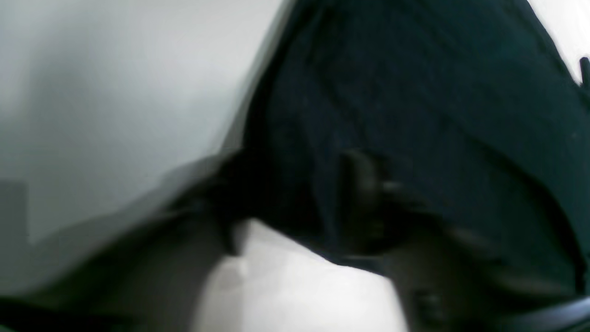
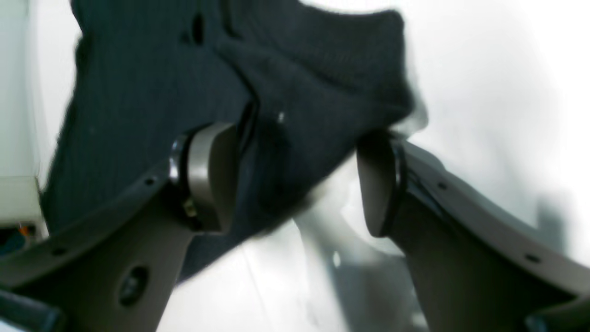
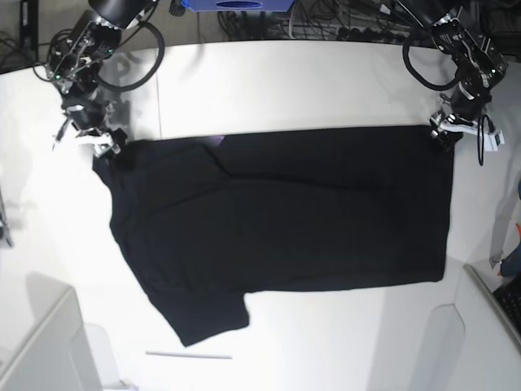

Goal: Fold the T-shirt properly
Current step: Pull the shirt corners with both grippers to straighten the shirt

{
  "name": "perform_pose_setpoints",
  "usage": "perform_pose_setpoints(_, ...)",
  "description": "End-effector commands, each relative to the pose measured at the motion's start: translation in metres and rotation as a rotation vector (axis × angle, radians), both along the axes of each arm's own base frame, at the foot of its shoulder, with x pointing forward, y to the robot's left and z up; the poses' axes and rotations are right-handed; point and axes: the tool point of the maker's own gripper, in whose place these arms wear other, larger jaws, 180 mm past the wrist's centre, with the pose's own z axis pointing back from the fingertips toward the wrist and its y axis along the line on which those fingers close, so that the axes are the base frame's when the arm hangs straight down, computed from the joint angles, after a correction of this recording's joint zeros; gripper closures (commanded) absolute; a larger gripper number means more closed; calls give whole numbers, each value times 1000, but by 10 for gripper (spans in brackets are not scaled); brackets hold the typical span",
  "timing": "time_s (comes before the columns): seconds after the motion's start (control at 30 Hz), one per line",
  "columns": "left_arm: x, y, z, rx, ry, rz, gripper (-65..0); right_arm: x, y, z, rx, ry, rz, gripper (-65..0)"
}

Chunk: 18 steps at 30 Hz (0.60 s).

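The black T-shirt (image 3: 285, 212) lies spread flat on the white table (image 3: 285, 81), plain side up, with one short sleeve (image 3: 203, 314) pointing to the near left. My right gripper (image 3: 102, 145) is at the shirt's far left corner. In the right wrist view its jaws stand wide apart, with a fold of the T-shirt (image 2: 276, 92) lying between the pads (image 2: 212, 175). My left gripper (image 3: 446, 130) sits at the shirt's far right corner. The left wrist view is blurred: dark fingers show in front of the black cloth (image 1: 415, 92), and they stand apart.
A small purple patch (image 3: 216, 140) peeks out at the shirt's far edge. Cables and a blue object (image 3: 236, 4) line the back. A white box (image 3: 32, 342) stands near left, and a grey tray (image 3: 488, 326) near right. A thin white strip (image 3: 187, 355) lies near the sleeve.
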Motion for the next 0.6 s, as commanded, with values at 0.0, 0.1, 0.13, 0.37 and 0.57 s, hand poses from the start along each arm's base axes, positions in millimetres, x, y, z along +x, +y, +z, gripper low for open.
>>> perform_pose_setpoints(0.0,-11,-6,-14,-5,97,-26,-181,-7,-2,-11,-11,63,14,-375)
perform_pose_setpoints(0.1,-13,-3,-16,28,128,-35,0,-8,-8,-19,-9,75,2,-267)
perform_pose_setpoints(0.13,-13,-2,-17,34,133,-37,0,-9,-8,-21,-5,76,-2,-194)
perform_pose_setpoints(0.37,-16,-2,-15,85,176,-116,0,-18,-14,-11,-38,66,-7,0)
perform_pose_setpoints(0.57,-48,9,-5,174,236,-172,0,-62,-12,1,-100,123,29,0)
